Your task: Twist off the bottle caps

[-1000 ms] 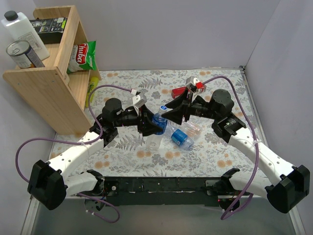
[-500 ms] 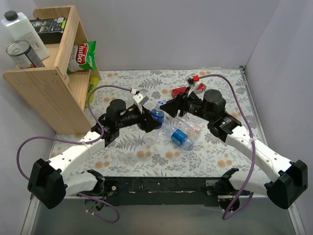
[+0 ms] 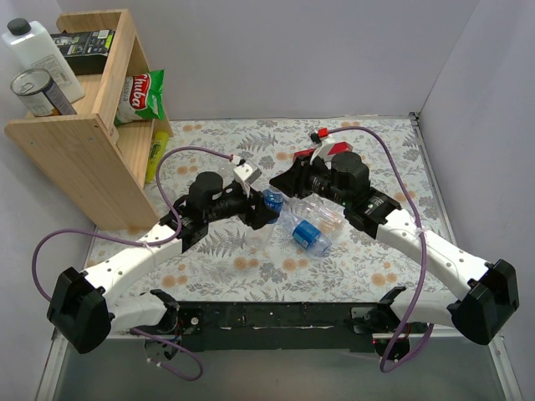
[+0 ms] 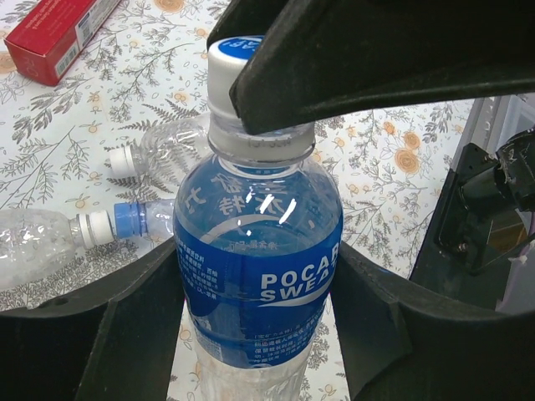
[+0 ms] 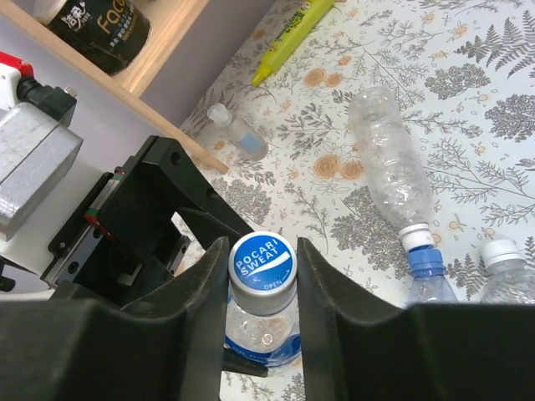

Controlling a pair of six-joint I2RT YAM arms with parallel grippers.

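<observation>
Left gripper (image 4: pixel 255 288) is clamped on the belly of the clear plastic bottle with the blue Pocari Sweat label (image 4: pixel 259 251), near the middle of the floral-print table cover (image 3: pixel 251 267). Can't tell if the bottle base rests on the cover.

Right gripper (image 5: pixel 262 251) meets it from the opposite side. Its jaws are narrow, one finger on each side of the round white plastic cap with blue Pocari Sweat print (image 5: pixel 262 261), and the pads look to be touching the cap wall.

The cap sits raised on the neck with a gap above the collar ring. Judged partly loosened: grip made, more twisting to do.

Other bottles lie on the cover, all capped:
- crinkly clear empty bottle (image 5: pixel 389 159), white cap (image 5: pixel 415 236) on
- bottle with a blue neck collar (image 5: pixel 430 266) just beside it
- another white cap (image 5: pixel 501 251) at the frame edge, on a third bottle
- small clear bottle near the wooden shelf foot (image 5: pixel 242 138), whitish cap on

No loose cap is visible anywhere on the cover. Progress as judged: none finished, the first cap is in hand and every other bottle is left. A long red box (image 4: pixel 58 38) lies farther back, untouched.
</observation>
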